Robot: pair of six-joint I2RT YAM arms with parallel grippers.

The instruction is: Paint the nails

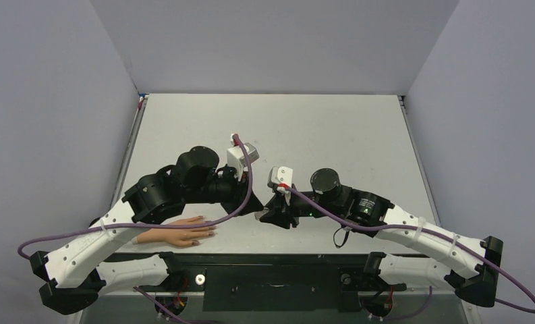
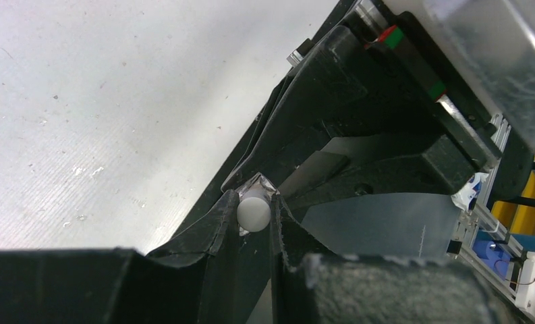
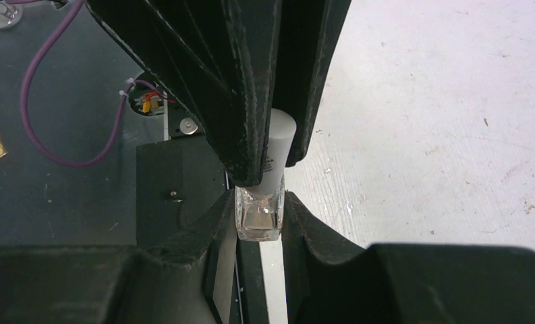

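Nails (image 1: 209, 233) near left end effector (image 1: 254, 213)

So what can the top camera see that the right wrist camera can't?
Only the top camera shows the peach fake hand lying on the table, with its dark nails. The right wrist camera shows the little clear bottle close up, and its white cap. Both show the two grippers meeting over that table: the right gripper shut on the clear bottle, the left gripper shut on the white cap.
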